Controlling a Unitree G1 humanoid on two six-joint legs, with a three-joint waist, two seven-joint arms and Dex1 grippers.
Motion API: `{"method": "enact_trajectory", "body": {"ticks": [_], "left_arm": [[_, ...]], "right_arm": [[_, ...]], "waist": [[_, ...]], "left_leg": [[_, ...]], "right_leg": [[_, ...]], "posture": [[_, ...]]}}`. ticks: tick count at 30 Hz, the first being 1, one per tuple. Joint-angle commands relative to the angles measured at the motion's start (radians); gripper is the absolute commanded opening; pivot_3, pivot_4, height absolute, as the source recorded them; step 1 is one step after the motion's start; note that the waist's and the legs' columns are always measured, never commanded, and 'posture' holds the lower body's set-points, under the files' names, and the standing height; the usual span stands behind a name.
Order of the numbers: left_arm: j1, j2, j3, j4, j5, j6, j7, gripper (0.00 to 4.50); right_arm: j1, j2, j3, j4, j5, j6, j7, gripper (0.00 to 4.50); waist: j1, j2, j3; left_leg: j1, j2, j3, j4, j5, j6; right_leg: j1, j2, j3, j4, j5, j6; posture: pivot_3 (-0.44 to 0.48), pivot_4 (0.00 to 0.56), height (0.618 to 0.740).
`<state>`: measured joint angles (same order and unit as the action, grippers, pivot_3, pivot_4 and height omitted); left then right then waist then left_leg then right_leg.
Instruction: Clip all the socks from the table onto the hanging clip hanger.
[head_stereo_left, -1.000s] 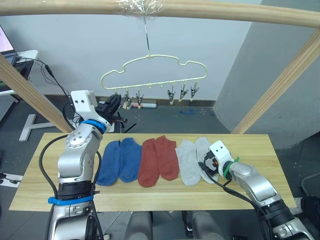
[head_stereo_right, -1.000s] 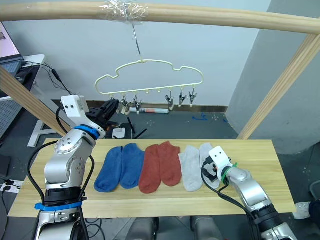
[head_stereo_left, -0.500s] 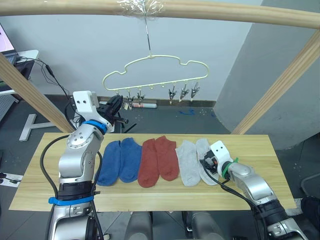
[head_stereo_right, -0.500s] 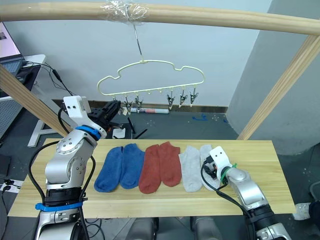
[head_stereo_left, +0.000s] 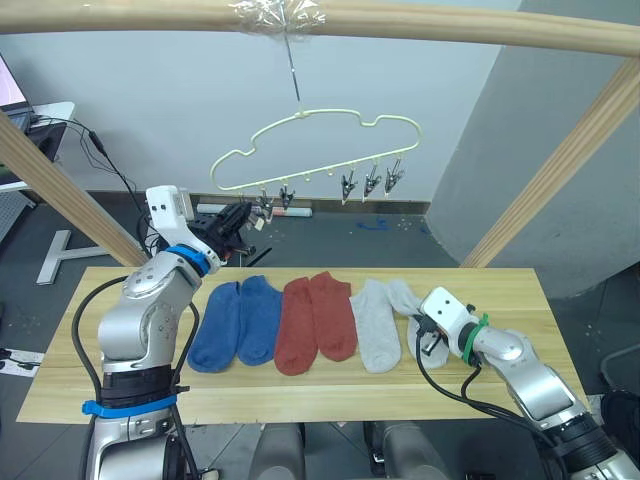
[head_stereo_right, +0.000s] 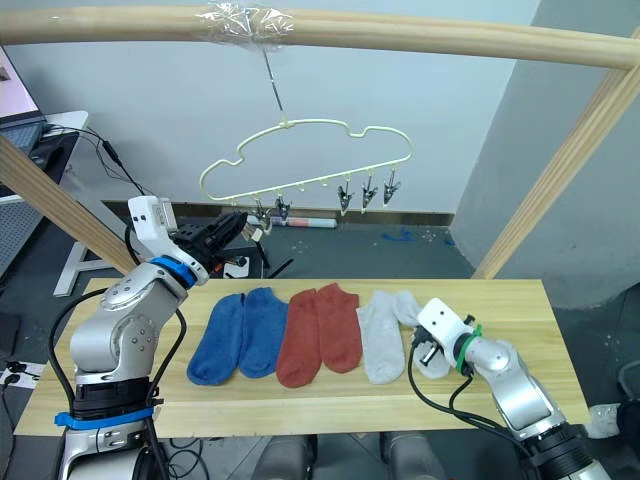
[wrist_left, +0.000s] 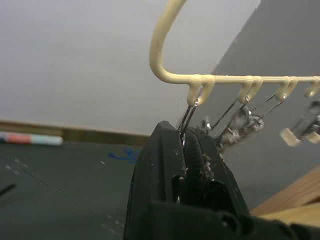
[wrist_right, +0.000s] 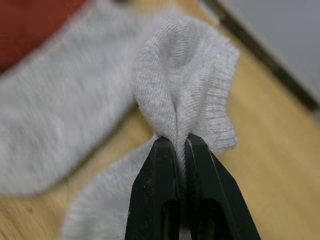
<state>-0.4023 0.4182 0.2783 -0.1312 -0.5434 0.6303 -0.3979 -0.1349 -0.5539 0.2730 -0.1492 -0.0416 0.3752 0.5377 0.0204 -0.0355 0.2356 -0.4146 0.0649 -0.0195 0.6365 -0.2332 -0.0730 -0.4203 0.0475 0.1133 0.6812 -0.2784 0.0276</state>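
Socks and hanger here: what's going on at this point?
The right hand has pinched the outermost grey sock, bunching it up off the table. The left hand grips the end clip of the clip hanger. The other five socks lie flat in a row; nothing is clipped yet.

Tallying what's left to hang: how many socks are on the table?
6, side by side on the table: two blue socks, two rust-red socks, one flat grey sock, one bunched grey sock pinched by the right gripper.

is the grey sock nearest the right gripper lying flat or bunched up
Bunched up. The right gripper pinches the grey sock into a raised fold, its jaws shut on it.
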Motion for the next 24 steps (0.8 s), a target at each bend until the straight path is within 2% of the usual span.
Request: {"method": "enact_trajectory", "body": {"ticks": [1, 3, 5, 7, 14, 17, 24], "left_arm": [[-0.049, -0.022, 0.175, 0.058, -0.292, 0.332, 0.097, 0.00], [-0.090, -0.009, 0.261, 0.124, -0.434, 0.509, 0.143, 0.00], [-0.117, 0.004, 0.310, 0.161, -0.539, 0.619, 0.170, 0.00], [-0.131, 0.003, 0.332, 0.171, -0.597, 0.666, 0.204, 0.00], [-0.123, -0.032, 0.341, 0.123, -0.733, 0.690, 0.323, 0.00], [-0.108, -0.034, 0.343, 0.109, -0.795, 0.688, 0.370, 0.00], [-0.087, -0.006, 0.314, 0.108, -0.837, 0.644, 0.396, 0.00]], "right_arm": [[-0.050, 0.013, 0.035, -0.197, 0.053, 0.030, 0.093, 0.04], [-0.129, 0.064, 0.095, -0.256, 0.067, 0.077, 0.134, 0.04], [-0.243, 0.182, 0.150, -0.192, 0.054, 0.107, 0.115, 0.04], [-0.298, 0.245, 0.165, -0.144, 0.049, 0.128, 0.102, 0.04], [-0.443, 0.356, 0.173, 0.013, 0.006, 0.098, 0.060, 0.04], [-0.448, 0.354, 0.175, 0.005, 0.012, 0.101, 0.079, 0.04], [-0.434, 0.346, 0.166, -0.022, 0.022, 0.114, 0.083, 0.04]], "waist": [[0.001, 0.000, 0.000], [-0.006, 0.000, 0.000], [-0.017, 0.000, 0.000], [-0.016, 0.001, 0.000], [0.018, 0.000, 0.000], [0.022, 0.000, 0.000], [0.023, 0.000, 0.000]], "left_leg": [[0.000, 0.000, -0.001, 0.000, 0.000, 0.000], [-0.001, 0.001, -0.003, 0.003, 0.000, 0.000], [0.000, 0.001, -0.006, 0.003, 0.000, 0.000], [-0.001, 0.001, -0.009, 0.004, 0.001, -0.001], [-0.002, -0.003, -0.012, 0.004, 0.002, -0.004], [-0.002, -0.002, -0.012, 0.004, 0.002, -0.004], [-0.002, -0.002, -0.013, 0.003, 0.002, -0.005]], "right_leg": [[0.000, 0.000, -0.001, 0.000, 0.000, 0.000], [0.000, 0.001, -0.002, 0.001, 0.000, 0.000], [0.001, 0.002, -0.004, 0.001, 0.000, 0.000], [0.001, 0.002, -0.007, 0.002, 0.000, 0.000], [0.004, -0.006, -0.014, 0.000, 0.002, -0.004], [0.005, -0.006, -0.015, 0.000, 0.003, -0.005], [0.005, -0.006, -0.016, 0.000, 0.003, -0.006]], "posture": [[0.214, 0.242, 0.740], [0.213, 0.239, 0.740], [0.217, 0.238, 0.740], [0.222, 0.236, 0.740], [0.232, 0.234, 0.740], [0.243, 0.236, 0.740], [0.243, 0.236, 0.740]]}}
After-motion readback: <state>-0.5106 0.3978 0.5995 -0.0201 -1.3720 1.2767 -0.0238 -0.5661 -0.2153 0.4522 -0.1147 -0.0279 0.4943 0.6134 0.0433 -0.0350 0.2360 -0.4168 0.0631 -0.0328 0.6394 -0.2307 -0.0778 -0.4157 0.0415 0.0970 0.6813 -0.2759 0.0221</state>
